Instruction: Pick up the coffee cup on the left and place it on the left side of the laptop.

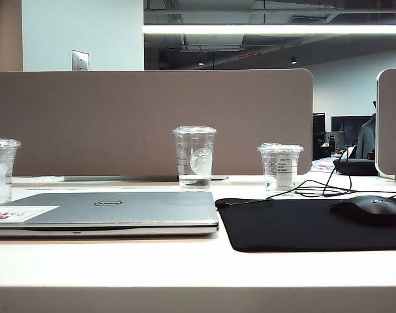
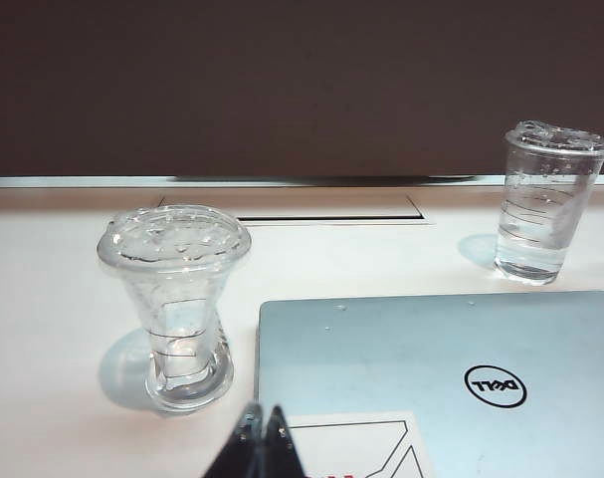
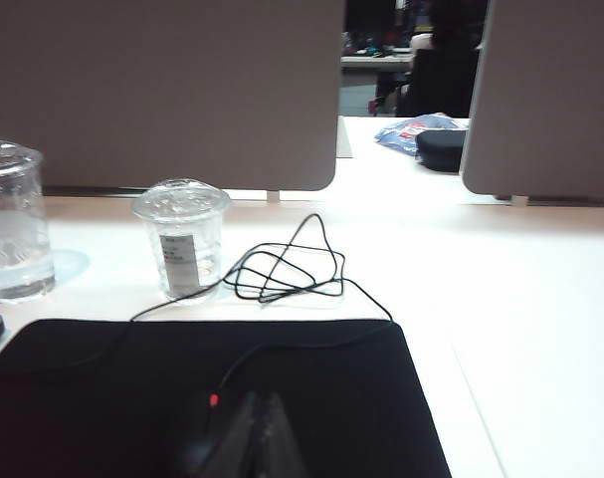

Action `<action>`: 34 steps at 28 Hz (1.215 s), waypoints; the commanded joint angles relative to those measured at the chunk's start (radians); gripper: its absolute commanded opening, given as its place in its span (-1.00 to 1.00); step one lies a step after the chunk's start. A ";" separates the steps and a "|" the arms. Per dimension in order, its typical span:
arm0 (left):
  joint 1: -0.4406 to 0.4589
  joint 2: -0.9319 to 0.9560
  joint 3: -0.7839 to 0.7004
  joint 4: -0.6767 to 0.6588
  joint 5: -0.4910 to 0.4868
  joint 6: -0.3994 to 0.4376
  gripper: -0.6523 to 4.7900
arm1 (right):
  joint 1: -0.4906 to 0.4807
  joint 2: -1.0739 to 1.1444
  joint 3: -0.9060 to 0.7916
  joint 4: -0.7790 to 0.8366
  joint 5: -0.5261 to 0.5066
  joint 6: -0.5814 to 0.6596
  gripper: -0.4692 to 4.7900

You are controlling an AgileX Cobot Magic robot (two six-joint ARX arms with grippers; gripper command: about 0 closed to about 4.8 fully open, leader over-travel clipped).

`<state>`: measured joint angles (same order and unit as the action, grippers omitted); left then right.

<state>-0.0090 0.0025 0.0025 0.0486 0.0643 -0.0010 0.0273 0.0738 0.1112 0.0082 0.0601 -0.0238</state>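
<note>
1. An office room with grey-brown partition panels [image 1: 152,120] behind a white desk [image 1: 198,270].
2. One slim silver-grey Dell laptop [image 1: 113,212], lid closed, lies flat on the left half of the desk, with a round logo and a white sticker with red print at its near left corner.
3. One black rectangular mouse pad [image 1: 302,225] lies just right of the laptop; one black mouse [image 1: 368,209] sits on it, its thin black cable [image 3: 282,269] tangled in loops behind the pad.
4. Three clear plastic cups stand on the desk: a taller cup with a pale round logo [image 1: 195,156] behind the laptop, a short cup with a white label [image 1: 280,166] behind the pad, and the coffee cup [image 2: 178,304].
5. The coffee cup is short and wide, clear, with dark horizontal lines on its side and a crinkled clear lid. It stands upright just beside the laptop's left edge.
6. The left tool [image 2: 262,438] hangs over the laptop's near left corner, fingers pressed together, holding nothing; the coffee cup stands near it, apart.
7. The right tool [image 3: 252,433] hovers over the mouse pad above the mouse, fingers together and empty.
</note>
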 commanded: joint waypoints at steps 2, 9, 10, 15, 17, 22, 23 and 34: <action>0.002 0.000 0.004 0.012 0.003 -0.007 -0.78 | 0.003 -0.066 -0.040 0.020 0.035 -0.003 -0.82; 0.002 0.000 0.004 0.011 0.003 -0.007 -0.78 | 0.006 -0.074 -0.110 0.153 0.024 -0.002 -0.82; 0.002 0.000 0.004 0.011 0.003 -0.007 -0.78 | 0.006 -0.074 -0.110 0.154 0.024 -0.002 -0.82; 0.002 0.000 0.004 0.011 0.003 -0.007 -0.78 | 0.006 -0.074 -0.109 0.149 0.035 -0.002 -0.82; 0.002 0.000 0.004 0.011 0.003 -0.007 -0.78 | 0.007 -0.074 -0.109 0.148 0.033 -0.003 -0.82; 0.002 0.000 0.004 0.011 0.003 -0.007 -0.78 | 0.006 -0.074 -0.109 0.146 0.035 -0.002 -0.82; 0.002 0.000 0.004 0.011 0.003 -0.007 -0.78 | 0.006 -0.074 -0.109 0.146 0.035 -0.003 -0.82; 0.002 0.000 0.004 0.011 0.003 -0.007 -0.78 | 0.006 -0.074 -0.109 0.092 0.035 -0.003 -0.82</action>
<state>-0.0090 0.0025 0.0025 0.0486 0.0643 -0.0013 0.0334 0.0013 0.0074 0.0975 0.0906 -0.0242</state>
